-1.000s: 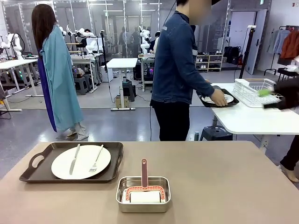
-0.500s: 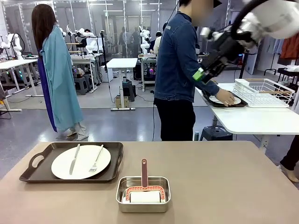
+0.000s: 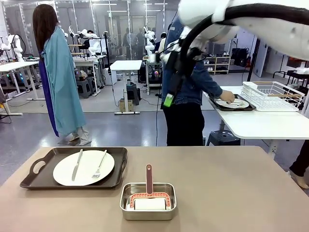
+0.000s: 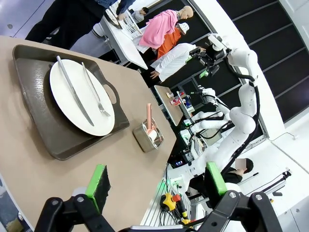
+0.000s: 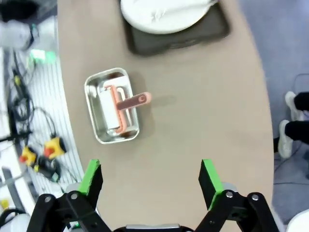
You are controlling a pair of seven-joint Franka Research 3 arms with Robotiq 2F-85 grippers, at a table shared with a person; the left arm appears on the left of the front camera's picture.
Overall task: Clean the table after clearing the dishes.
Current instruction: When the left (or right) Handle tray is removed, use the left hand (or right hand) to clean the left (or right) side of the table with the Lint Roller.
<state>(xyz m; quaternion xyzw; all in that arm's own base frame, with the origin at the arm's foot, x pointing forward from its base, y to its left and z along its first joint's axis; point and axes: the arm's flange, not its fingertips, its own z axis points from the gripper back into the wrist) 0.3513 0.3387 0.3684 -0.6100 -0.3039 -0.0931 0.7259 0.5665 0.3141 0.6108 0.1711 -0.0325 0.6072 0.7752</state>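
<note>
Right wrist view | my right gripper [image 5: 149, 180] gapes wide, empty, over the table [image 5: 203, 121] | roller's pink handle [image 5: 133, 100] lies ahead-left, lengthwise along my finger line | wrist roll likely needed

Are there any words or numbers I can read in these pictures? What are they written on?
No word, label or number can be read in these pictures.
The tray, the plate, the steel pan, the pink-handled roller and the table: plain, no print.
Background room: any signs there are too small and blurred to read.
</note>
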